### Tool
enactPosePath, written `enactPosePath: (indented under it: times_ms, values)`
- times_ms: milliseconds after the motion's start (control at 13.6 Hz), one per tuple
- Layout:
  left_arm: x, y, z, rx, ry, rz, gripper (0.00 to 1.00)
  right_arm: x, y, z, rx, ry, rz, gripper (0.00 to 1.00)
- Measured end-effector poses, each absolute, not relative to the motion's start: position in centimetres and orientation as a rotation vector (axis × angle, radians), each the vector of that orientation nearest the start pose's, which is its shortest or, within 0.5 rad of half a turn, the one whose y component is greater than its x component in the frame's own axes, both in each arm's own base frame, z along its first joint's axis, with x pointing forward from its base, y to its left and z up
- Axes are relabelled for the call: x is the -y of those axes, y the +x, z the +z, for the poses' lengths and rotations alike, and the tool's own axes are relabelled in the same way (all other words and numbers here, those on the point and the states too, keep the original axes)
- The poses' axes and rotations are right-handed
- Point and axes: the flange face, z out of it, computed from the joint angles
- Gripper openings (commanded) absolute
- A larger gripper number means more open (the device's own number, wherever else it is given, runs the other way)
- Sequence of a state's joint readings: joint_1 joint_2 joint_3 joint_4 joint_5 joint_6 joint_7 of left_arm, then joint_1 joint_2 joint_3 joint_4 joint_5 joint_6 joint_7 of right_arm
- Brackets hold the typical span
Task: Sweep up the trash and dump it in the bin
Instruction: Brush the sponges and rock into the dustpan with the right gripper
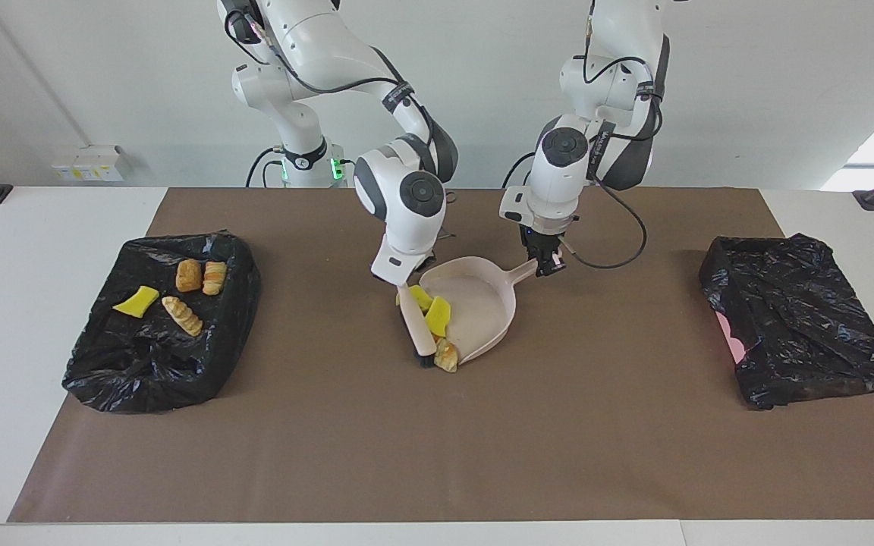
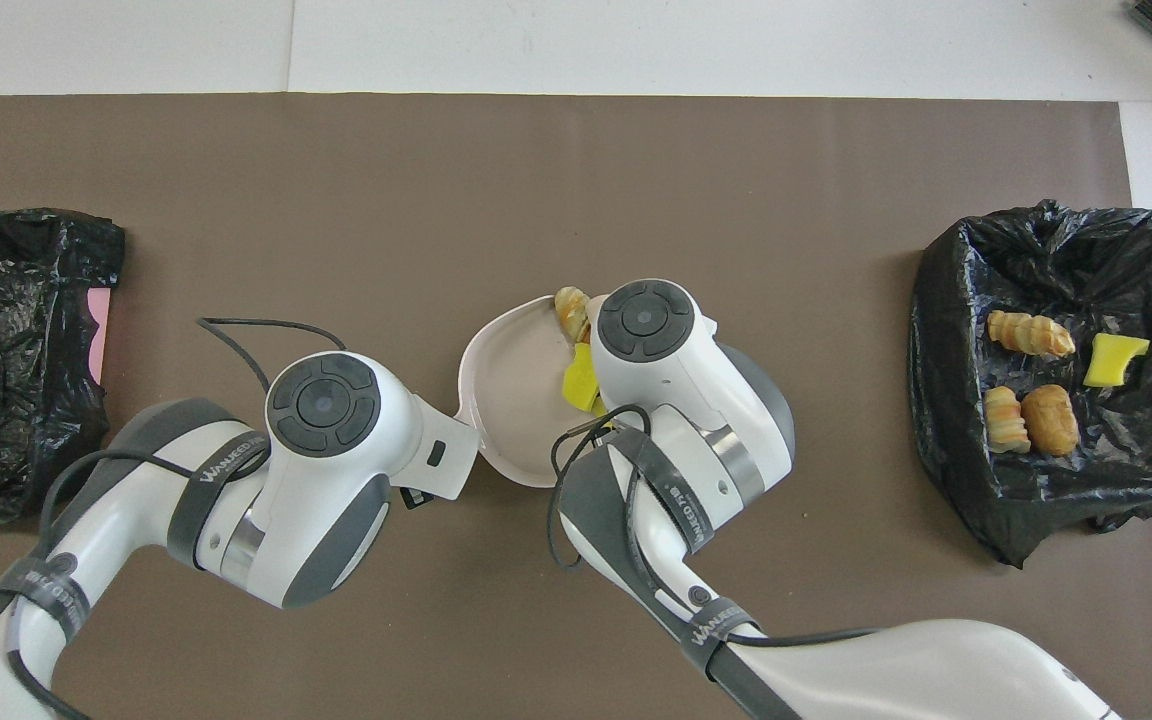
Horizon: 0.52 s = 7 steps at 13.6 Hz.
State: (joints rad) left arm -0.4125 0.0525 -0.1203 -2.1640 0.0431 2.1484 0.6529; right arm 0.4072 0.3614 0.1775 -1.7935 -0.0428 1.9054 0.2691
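My right gripper (image 1: 400, 279) is shut on the handle of a cream brush (image 1: 419, 330), which slants down so its dark bristles meet the mat at the dustpan's mouth. My left gripper (image 1: 548, 263) is shut on the handle of the pink dustpan (image 1: 482, 299), which lies flat mid-table. Two yellow sponge pieces of trash (image 1: 437, 315) lie just inside the pan against the brush. A tan bread-like chunk (image 1: 446, 356) sits at the pan's lip, beside the bristles. In the overhead view my right wrist covers only the right edge of the dustpan (image 2: 511, 390); the bread chunk (image 2: 570, 305) and a sponge piece (image 2: 578, 385) peek out.
A black-bag-lined bin (image 1: 141, 371) at the right arm's end of the table holds a yellow sponge piece (image 1: 136, 301) and three bread chunks (image 1: 189, 275). A second black-bagged bin (image 1: 793, 318) sits at the left arm's end, with a pink patch on its side. A brown mat (image 1: 437, 455) covers the table.
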Motion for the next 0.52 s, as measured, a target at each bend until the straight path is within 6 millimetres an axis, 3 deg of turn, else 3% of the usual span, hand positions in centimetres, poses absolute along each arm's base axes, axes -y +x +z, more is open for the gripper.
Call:
enactPosePath:
  times_ms: [294, 515]
  values:
    - [27.0, 46.3, 36.6, -1.763, -2.568, 0.108, 0.0, -36.3, 49.6, 34.0, 0.476, -3.033, 0.394, 0.0]
    - [27.0, 46.3, 36.6, -1.761, -2.569, 0.104, 0.0, -36.2, 49.8, 34.7, 0.453, -3.017, 0.388, 0.0]
